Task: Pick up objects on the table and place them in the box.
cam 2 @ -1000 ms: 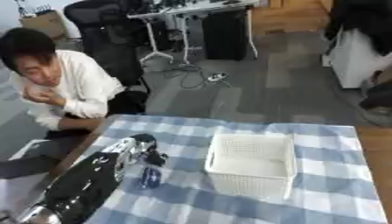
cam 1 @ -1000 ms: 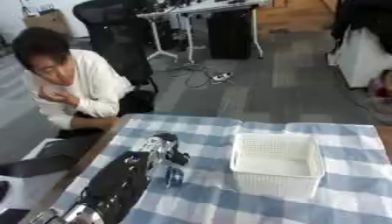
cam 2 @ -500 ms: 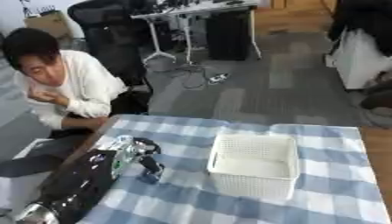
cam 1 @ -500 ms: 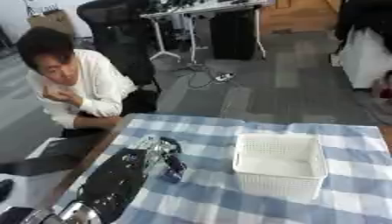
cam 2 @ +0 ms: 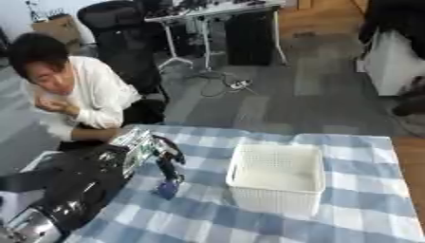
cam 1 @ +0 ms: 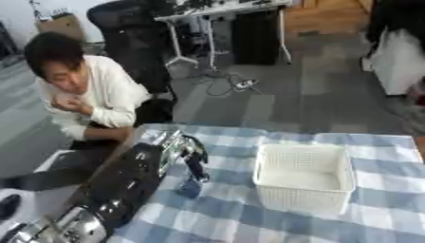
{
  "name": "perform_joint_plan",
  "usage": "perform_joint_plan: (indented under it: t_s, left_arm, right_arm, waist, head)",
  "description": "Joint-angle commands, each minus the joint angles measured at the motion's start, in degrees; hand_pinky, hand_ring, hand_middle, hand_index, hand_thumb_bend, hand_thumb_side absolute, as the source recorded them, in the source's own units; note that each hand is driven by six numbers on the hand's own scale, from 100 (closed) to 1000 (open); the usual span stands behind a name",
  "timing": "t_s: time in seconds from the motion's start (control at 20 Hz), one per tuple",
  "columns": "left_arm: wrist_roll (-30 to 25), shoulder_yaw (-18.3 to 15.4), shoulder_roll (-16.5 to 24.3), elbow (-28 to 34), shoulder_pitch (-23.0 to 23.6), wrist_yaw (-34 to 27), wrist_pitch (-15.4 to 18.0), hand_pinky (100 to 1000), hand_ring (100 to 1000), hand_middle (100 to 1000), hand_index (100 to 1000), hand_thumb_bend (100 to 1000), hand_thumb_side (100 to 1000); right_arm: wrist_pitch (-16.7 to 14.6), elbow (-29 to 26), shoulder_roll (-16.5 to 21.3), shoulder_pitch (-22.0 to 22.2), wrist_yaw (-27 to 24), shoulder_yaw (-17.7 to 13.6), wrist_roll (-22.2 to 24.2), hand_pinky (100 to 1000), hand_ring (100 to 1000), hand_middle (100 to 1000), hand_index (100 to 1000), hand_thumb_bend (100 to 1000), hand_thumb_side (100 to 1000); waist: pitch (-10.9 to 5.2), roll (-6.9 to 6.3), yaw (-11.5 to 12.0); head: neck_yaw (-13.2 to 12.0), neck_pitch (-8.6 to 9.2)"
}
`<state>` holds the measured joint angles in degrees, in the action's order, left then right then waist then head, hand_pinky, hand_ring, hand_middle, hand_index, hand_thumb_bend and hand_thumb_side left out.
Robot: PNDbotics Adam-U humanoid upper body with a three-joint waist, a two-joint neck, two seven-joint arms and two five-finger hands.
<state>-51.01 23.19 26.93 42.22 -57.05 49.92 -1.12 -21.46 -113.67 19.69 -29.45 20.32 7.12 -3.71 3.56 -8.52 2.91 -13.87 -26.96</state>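
The left hand [cam 1: 189, 154] reaches in from the lower left of the frame, its dark fingers [cam 1: 198, 167] pointing down at a small blue object [cam 1: 189, 188] on the checked table [cam 1: 382, 156]. Whether the fingers pinch the object or only touch it cannot be told. The white box [cam 1: 304, 182] stands just right of centre, apart from the hand. The right eye view shows the blue object [cam 2: 167, 190] more clearly below the fingertips, and more cloth beyond the box's right side.
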Motion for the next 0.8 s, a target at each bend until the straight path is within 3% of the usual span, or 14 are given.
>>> perform_joint_plan:
  t_s: [0.05, 0.2, 0.3, 0.5, 0.6, 0.8]
  left_arm:
    - [-0.92, 2.02, 3.33, 2.5, -0.15, -2.1, 1.68, 1000, 1000, 1000, 1000, 844, 381]
    - [-0.95, 3.28, 3.97, 1.44, 0.49, 0.2, 4.94, 1000, 1000, 1000, 1000, 768, 373]
    - [-0.95, 3.17, 3.92, -0.72, 0.7, 2.14, 7.85, 1000, 1000, 1000, 1000, 774, 363]
    - [-0.95, 1.52, 3.55, -4.19, 0.91, 4.77, 14.4, 1000, 1000, 1000, 1000, 929, 308]
    - [-0.95, 0.54, 3.61, -4.52, 1.18, 5.5, 17.48, 1000, 1000, 1000, 1000, 960, 310]
    - [0.73, -0.45, 3.74, -4.13, 2.51, 8.15, 20.53, 1000, 1000, 1000, 1000, 1000, 337]
  right_arm:
    - [0.02, -0.92, 0.7, -0.4, -0.16, -0.02, 0.26, 524, 524, 582, 651, 241, 1000]
    - [0.07, -0.92, 0.73, -0.42, -0.15, -0.02, 0.38, 525, 525, 583, 651, 242, 1000]
    - [0.09, -0.92, 0.75, -0.44, -0.13, -0.05, 0.4, 525, 525, 583, 651, 242, 1000]
    - [0.09, -0.92, 0.72, -0.54, -0.12, -0.06, 0.42, 525, 526, 584, 651, 243, 1000]
    - [0.05, -0.92, 0.64, -0.68, -0.14, -0.08, 0.38, 525, 526, 584, 652, 241, 1000]
    - [0.03, -0.92, 0.51, -0.94, -0.2, -0.14, 0.28, 526, 527, 585, 652, 240, 1000]
  waist:
    - [-1.0, 0.19, 0.01]
    - [-0.91, 0.2, -0.01]
    - [-0.83, 0.25, 0.01]
    - [-0.63, 0.38, -0.01]
    - [-0.52, 0.46, -0.12]
    - [-0.27, 0.6, -0.28]
  head:
    - [-0.45, 0.08]
    - [-0.5, 0.21]
    - [-0.55, 0.19]
    - [-0.62, 0.09]
    - [-0.81, 0.33]
    - [-1.06, 0.65]
